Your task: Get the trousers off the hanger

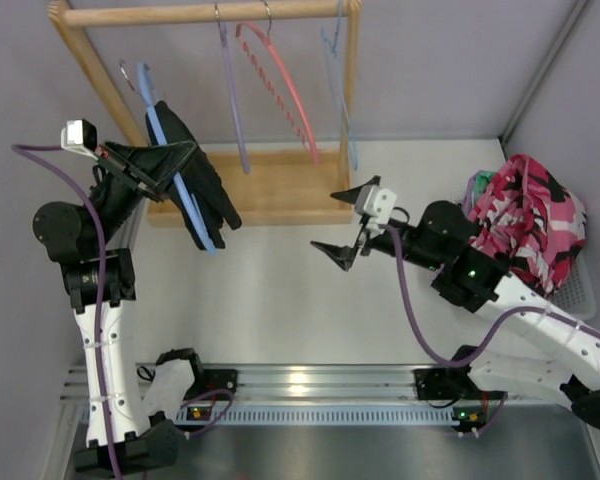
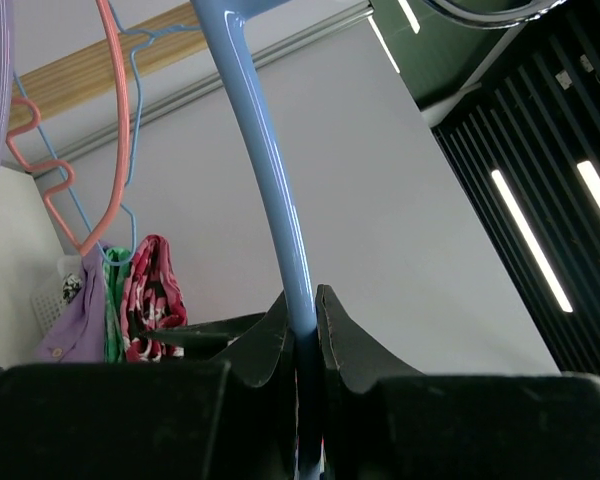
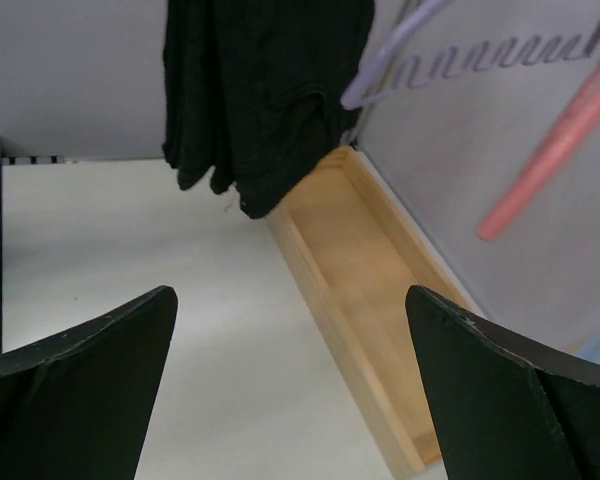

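Note:
The light blue hanger is held slanted in front of the left part of the wooden rack, its metal hook off the rod. The black trousers hang limp over its arm. My left gripper is shut on the hanger; in the left wrist view the blue hanger rises from between the pinched fingers of the left gripper. My right gripper stands open to the right of the trousers, apart from them. In the right wrist view the trousers hang ahead of and above the right gripper, whose fingers hold nothing.
The wooden rack has a base and a top rod carrying a purple hanger, a red hanger and a thin blue hanger. A patterned clothes heap fills a white basket at the right.

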{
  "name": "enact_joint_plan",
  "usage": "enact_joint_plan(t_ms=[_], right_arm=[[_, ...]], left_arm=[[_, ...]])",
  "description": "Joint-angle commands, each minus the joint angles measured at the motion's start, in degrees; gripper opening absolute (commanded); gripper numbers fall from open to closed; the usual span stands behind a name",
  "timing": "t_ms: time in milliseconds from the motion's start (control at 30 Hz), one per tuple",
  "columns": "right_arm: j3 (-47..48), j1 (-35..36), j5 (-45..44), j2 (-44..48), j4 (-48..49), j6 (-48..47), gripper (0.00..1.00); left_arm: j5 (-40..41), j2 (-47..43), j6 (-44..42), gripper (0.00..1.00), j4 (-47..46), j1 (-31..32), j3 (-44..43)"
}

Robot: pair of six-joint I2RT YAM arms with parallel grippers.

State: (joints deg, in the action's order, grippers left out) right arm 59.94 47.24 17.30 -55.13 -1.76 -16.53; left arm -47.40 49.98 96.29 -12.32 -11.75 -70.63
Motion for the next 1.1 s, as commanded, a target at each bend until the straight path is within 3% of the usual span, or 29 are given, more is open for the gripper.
enact_joint_plan(t_ms=[0,300,567,867,1067], right_arm=[[-0.44,10.46,-8.5,-4.35,15.55,-3.15,0.99],[6.06,18.49,-13.52,-19.56,30.47,-3.16,0.99],[9.75,23.59,-14.48,-27.91,34.89,-3.86,0.98],[15.2,24.39,-16.15,-33.19,35.94,-4.91,0.88],[14.15,24.04,-19.14,-34.25,36.92,-6.76,0.75]], left_arm=[[1.08,-2.07,-0.49,0.0,-7.56,0.06,-2.93],[1.07,-4.36,2.14,0.0,-6.4,0.15,0.31],[0.9,-5.06,4.61,0.0,-6.49,0.23,3.39],[0.81,-6.38,5.4,0.0,-6.4,1.2,3.92],[0.73,-6.56,5.75,0.0,-6.4,1.81,3.05]])
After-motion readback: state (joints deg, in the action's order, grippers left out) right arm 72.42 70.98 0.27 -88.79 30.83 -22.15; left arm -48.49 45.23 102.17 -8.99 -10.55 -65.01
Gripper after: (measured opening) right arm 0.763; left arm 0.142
